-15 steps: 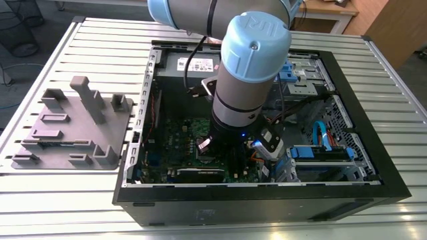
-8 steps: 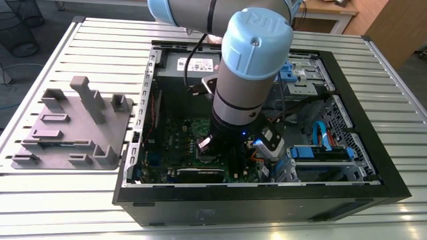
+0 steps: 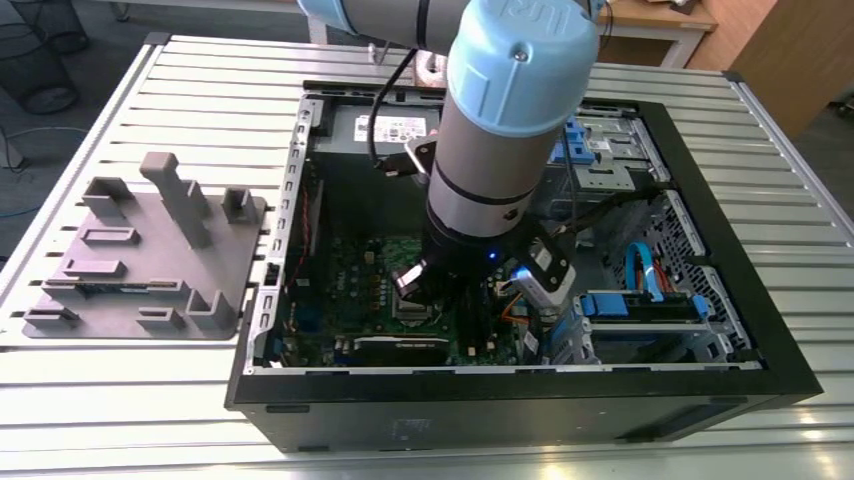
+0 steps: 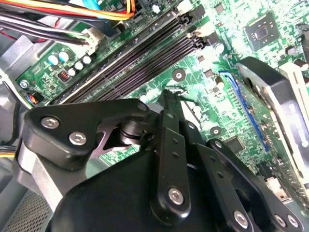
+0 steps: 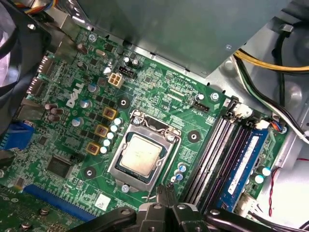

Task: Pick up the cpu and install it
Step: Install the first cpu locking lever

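Open computer case point(image 3: 534, 410) lying on its side on a slatted metal tabletop point(image 3: 134, 400), black walls standing up around all four edges. Grey holder block point(image 3: 147, 250) close beside the case on the tabletop, toward the exterior view's left, with bare slats around it. Robot arm point(image 3: 494, 150) reaching straight down through the open side of the case, low over the green motherboard point(image 5: 159, 82), with case walls and a blue-tabbed drive bay point(image 3: 641, 305) close on the exterior view's right.

In the first wrist view, the cpu point(image 5: 140, 154), a pale silvery square, lying flat and level inside the metal-framed socket point(image 5: 118, 166), its four edges parallel to the frame. Small gold and silver components just beside one side of the socket; long dark memory slots point(image 5: 212, 154) and a blue memory stick point(image 5: 244, 159) running along the opposite side. Grey metal box point(image 5: 193, 29) overhanging the far edge of the board. Yellow and black cables point(image 5: 260, 63) bunched by the case wall, beyond the memory slots.

Hand point(image 5: 165, 189) in both wrist views point(image 4: 167, 94) drawn narrow, black fingertips meeting in a point and holding nothing. Poised near one corner of the socket, between it and the memory slots, apart from the cpu and not touching it. Open green board visible beneath the tips
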You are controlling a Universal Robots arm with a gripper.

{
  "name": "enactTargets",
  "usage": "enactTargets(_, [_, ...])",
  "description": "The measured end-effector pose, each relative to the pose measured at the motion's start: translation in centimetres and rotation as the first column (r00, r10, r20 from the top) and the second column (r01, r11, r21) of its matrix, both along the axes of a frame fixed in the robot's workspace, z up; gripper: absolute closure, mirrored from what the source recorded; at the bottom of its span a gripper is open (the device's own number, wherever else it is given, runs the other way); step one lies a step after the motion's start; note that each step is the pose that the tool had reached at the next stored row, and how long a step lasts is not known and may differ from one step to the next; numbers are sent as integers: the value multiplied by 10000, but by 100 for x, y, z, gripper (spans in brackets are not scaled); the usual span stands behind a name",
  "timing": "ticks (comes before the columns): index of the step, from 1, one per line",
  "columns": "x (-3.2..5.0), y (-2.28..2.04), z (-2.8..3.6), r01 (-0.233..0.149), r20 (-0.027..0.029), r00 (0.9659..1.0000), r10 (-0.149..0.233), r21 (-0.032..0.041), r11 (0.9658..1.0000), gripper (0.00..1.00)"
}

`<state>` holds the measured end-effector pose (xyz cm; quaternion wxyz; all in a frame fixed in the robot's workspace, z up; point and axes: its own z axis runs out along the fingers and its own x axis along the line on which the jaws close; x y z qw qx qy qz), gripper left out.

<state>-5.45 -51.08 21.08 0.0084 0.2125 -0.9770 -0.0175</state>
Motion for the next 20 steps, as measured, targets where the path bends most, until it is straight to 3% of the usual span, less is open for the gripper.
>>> enactTargets(5, [-58, 18, -2, 1, 16, 10000, -1, -3, 10000, 89])
enactTargets(10, [-212, 72, -6, 11, 83, 10000, -11, -3, 10000, 89])
enactTargets(16, [-306, 126, -4, 46, 191, 9998, -46, 0, 10000, 89])
enactTargets(20, [-309, 135, 67, 72, 211, 9998, -72, -2, 10000, 89])
